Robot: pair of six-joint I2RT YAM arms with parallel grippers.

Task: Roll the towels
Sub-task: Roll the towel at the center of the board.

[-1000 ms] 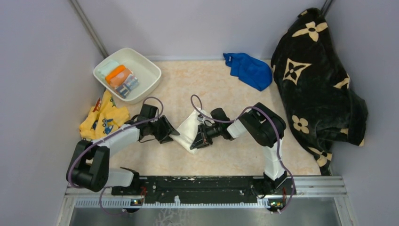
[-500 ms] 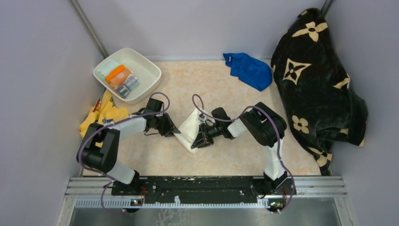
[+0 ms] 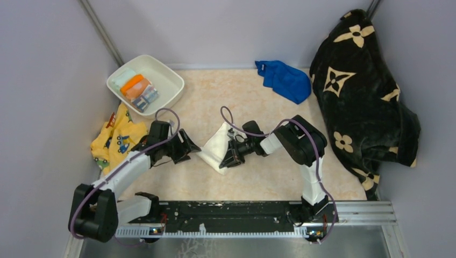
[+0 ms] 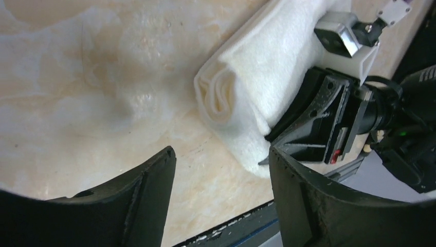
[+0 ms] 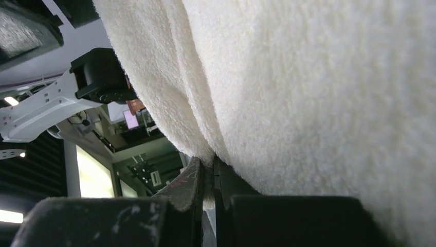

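While the right gripper (image 3: 228,159) pinches an edge of the white towel (image 3: 215,144), jaws closed on it, the left gripper (image 3: 189,150) stands open just beside the towel's rolled end. Judgement: close squarely on that end, keep layers tight. Tub (image 3: 173,80) beyond left gripper holds small packs; printed towel (image 3: 141,92) lies outside it, bundled.

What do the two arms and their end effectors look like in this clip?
Both arms pair white link shells with black joint housings; the left arm and right arm match. A thin purple cable loops along each. The left end effector has broad, curved matte-black fingers; the right end effector is black too, with a white bracket and silver metal block behind it.
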